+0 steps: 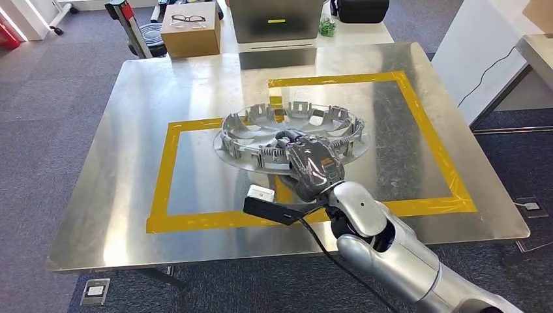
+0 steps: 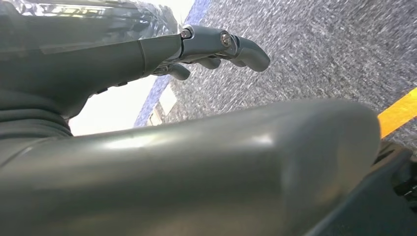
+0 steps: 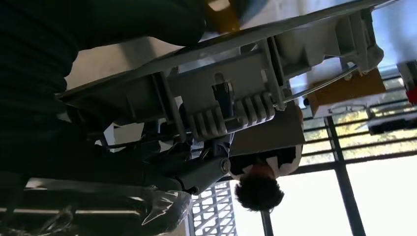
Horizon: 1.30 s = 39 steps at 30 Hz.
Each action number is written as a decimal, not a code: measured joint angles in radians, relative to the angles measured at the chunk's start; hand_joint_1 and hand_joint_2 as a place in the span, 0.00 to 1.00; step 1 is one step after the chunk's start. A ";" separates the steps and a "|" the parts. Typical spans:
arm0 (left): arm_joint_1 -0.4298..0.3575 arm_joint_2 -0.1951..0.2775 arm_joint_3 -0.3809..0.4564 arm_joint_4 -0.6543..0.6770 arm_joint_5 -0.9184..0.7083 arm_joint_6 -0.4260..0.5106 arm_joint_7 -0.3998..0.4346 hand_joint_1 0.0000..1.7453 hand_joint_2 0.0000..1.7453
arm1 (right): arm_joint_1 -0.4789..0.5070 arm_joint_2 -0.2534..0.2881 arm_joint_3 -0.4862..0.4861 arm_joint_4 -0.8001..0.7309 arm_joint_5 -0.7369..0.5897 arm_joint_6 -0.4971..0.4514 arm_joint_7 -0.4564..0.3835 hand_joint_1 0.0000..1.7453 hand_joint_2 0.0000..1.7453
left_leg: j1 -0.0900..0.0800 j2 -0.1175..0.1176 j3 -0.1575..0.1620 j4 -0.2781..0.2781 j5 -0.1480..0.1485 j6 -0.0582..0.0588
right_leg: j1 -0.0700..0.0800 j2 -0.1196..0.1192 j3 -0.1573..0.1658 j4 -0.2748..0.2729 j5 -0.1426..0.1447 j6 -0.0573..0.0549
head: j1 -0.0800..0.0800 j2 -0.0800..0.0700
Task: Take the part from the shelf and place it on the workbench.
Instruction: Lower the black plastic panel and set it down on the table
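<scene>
Right hand (image 1: 312, 164) reaches over the workbench (image 1: 117, 195), apparently gripping the part's (image 1: 261, 137) near rim.

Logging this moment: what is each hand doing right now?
Left hand: open, fingers apart, holding nothing.
Right hand: gripping the rim of the part over the workbench.

Workbench (image 1: 130, 195) brushed shiny metal; part (image 1: 261, 134) matt grey plastic; carpet (image 1: 52, 98) rough.
</scene>
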<state>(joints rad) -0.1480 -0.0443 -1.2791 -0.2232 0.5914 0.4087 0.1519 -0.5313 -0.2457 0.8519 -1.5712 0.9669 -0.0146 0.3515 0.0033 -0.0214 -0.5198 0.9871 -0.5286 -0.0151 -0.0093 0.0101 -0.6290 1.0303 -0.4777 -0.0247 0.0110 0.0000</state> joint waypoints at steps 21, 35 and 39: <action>-0.014 -0.007 -0.005 0.000 -0.029 -0.023 0.002 0.00 1.00 | -0.139 0.029 0.178 0.392 -0.130 0.286 0.288 1.00 1.00 | -0.001 0.000 0.005 0.002 0.009 0.002 | 0.000 -0.001 0.014 -0.008 0.013 0.004 | 0.000 0.000; -0.018 -0.015 -0.006 -0.001 -0.071 -0.042 0.024 0.00 1.00 | -0.122 0.034 0.004 0.597 0.298 0.479 0.338 1.00 1.00 | -0.003 -0.001 0.010 0.002 0.009 0.005 | -0.001 -0.003 0.021 -0.012 0.014 0.007 | 0.000 0.000; -0.019 -0.016 -0.010 0.000 -0.086 -0.043 0.024 0.00 1.00 | -0.087 0.030 -0.081 0.609 0.327 0.547 0.338 0.50 0.50 | -0.003 0.000 0.011 0.002 0.009 0.005 | -0.001 0.000 0.022 -0.012 0.016 0.009 | 0.000 0.000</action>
<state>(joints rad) -0.1673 -0.0605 -1.2892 -0.2236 0.5055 0.3659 0.1758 -0.6180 -0.2155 0.7708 -0.9626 1.2936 0.5325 0.6897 0.0002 -0.0213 -0.5083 0.9891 -0.5193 -0.0103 -0.0106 0.0101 -0.6074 1.0180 -0.4620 -0.0160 0.0109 0.0000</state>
